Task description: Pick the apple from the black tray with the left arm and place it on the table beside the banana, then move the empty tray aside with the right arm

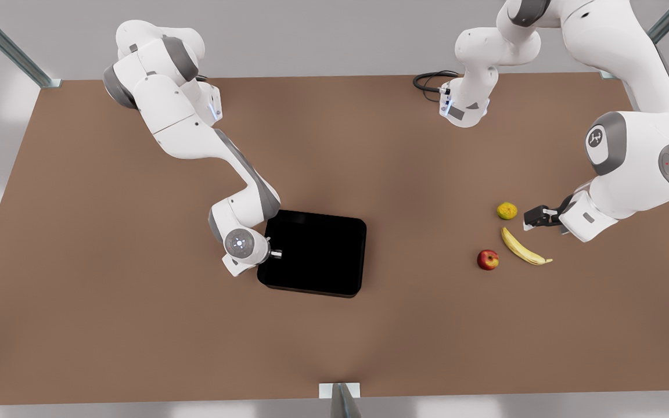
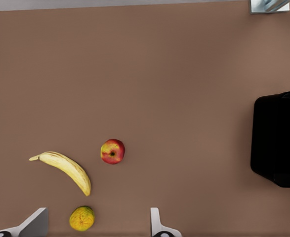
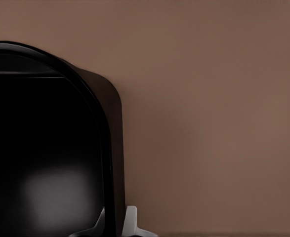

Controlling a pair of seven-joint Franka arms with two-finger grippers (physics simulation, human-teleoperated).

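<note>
Apple (image 1: pixel 488 259) resting on the tabletop (image 1: pixel 108 325) just beside the banana (image 1: pixel 525 248), citrus (image 1: pixel 507 211) near. Left gripper (image 1: pixel 535 218) released, above the fruit. Right gripper (image 1: pixel 274 253) clamped on the near-left rim of the empty black tray (image 1: pixel 317 252).

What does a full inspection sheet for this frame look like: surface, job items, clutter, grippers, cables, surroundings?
Surface: brown table, flat.
Job's things: apple on the table beside the banana, not touching; black tray holds nothing.
Clutter: yellow-green fruit near the banana's far end.
Grippers: left gripper open above the fruit, holding nothing; right gripper with one finger on each side of the tray's rim.
Cables: black loop at the far table edge.
Surroundings: metal frame struts at the corners, grey backdrop.
</note>
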